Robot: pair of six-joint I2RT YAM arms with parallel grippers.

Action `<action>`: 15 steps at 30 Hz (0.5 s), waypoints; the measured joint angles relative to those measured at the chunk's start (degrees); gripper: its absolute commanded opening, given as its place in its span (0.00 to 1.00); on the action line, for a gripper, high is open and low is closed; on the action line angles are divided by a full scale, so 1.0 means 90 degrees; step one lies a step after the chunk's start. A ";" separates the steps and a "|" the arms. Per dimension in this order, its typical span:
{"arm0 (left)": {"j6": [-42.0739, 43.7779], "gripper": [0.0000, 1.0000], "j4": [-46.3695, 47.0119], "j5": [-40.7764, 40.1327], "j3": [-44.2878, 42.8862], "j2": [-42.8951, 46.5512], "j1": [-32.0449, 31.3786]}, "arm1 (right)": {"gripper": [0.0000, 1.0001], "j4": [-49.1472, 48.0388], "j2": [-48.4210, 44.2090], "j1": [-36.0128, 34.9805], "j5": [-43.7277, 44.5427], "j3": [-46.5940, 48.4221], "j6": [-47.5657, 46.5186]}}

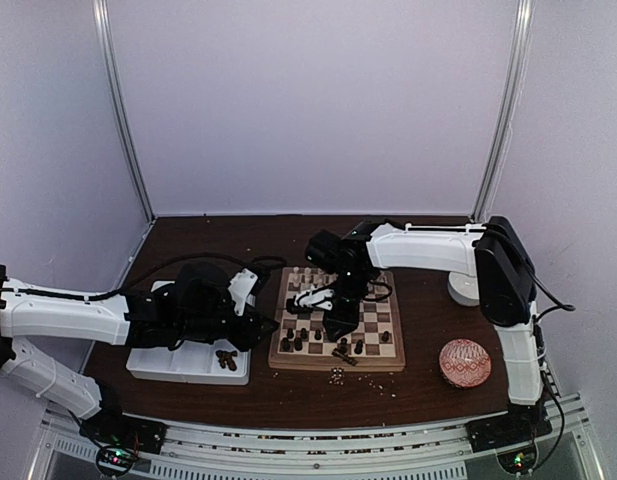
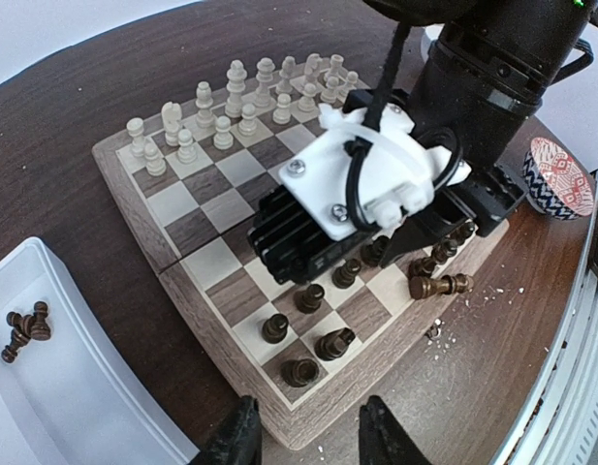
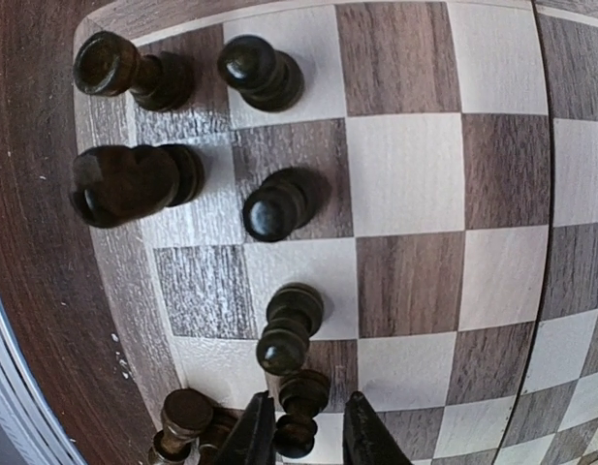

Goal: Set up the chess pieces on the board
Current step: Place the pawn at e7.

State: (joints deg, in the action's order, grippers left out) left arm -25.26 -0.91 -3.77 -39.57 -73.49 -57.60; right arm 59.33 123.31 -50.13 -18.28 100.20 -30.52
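Plainly, the step in hand is filling out the dark side of the board (image 2: 197,194). In the left wrist view the cream pieces (image 2: 250,102) stand in two rows across the upper part of the frame. The dark pieces (image 2: 308,320) are only a loose scatter at lower centre and lower right, beneath the right arm. The right tool (image 3: 306,415) hangs low over that dark end. At the bottom of the right wrist view its fingers straddle a dark pawn (image 3: 300,392) standing upright on the board. They look slightly parted rather than clenched, with a sliver of board showing beside the pawn, so I judge it released. A toppled dark piece (image 2: 439,286) lies on its side on the board's border, right of centre in the left wrist view. The left tool (image 2: 313,436) hovers empty at the bottom of that frame, fingers apart, over the board's corner. Beside it is the white tray (image 2: 76,397), where a few spare dark pieces (image 2: 25,327) lie heaped at the left edge. Next, I judge, the right tool needs to lift straight up clear of the pawn without brushing its close neighbours. Then the fallen piece, or those in the tray, want fetching. They are tiny and crowded, so a narrow, careful pinch is called for.
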 measured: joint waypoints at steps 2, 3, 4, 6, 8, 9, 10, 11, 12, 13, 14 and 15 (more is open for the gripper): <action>0.0002 0.35 0.0002 0.0007 -0.0002 0.0000 0.0000 | 0.32 0.0002 0.0000 0.0000 0.0007 0.0007 0.0032; 0.0007 0.35 0.0002 0.0022 0.0000 0.0000 0.0000 | 0.34 0.0010 0.0000 0.0000 0.0002 0.0010 0.0049; 0.0024 0.36 0.0000 0.0046 -0.0002 0.0000 0.0000 | 0.35 0.0046 0.0000 0.0000 -0.0019 0.0032 0.0056; 0.0170 0.36 -0.0051 0.0112 -0.0012 0.0002 -0.0034 | 0.37 0.0126 -0.0036 0.0019 -0.0146 0.0117 0.0075; 0.0362 0.37 -0.0129 0.0146 -0.0036 0.0022 -0.0078 | 0.38 0.0214 -0.0172 0.0066 -0.0299 0.0187 0.0092; 0.0508 0.37 -0.0206 0.0180 -0.0075 0.0049 -0.0107 | 0.39 0.0250 -0.0294 0.0087 -0.0384 0.0216 0.0107; 0.0658 0.38 -0.0289 0.0233 -0.0126 0.0073 -0.0129 | 0.39 0.0289 -0.0486 0.0134 -0.0498 0.0226 0.0107; 0.0843 0.39 -0.0345 0.0294 -0.0202 0.0097 -0.0153 | 0.39 0.0342 -0.0707 0.0206 -0.0610 0.0231 0.0107; 0.1047 0.39 -0.0398 0.0398 -0.0296 0.0104 -0.0170 | 0.39 0.0364 -0.0967 0.0306 -0.0731 0.0223 0.0107; 0.1270 0.39 -0.0432 0.0498 -0.0420 0.0095 -0.0194 | 0.39 0.0345 -0.1287 0.0454 -0.0865 0.0177 0.0104; 0.1472 0.39 -0.0442 0.0583 -0.0520 0.0078 -0.0209 | 0.39 0.0291 -0.1617 0.0617 -0.0991 0.0068 0.0100; 0.1698 0.39 -0.0493 0.0692 -0.0680 0.0022 -0.0238 | 0.38 0.0197 -0.1955 0.0782 -0.1122 -0.0129 0.0078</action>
State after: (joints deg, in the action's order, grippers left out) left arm -9.98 -5.34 2.46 -45.69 -73.30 -59.75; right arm 61.10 105.71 -43.09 -28.38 99.04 -29.82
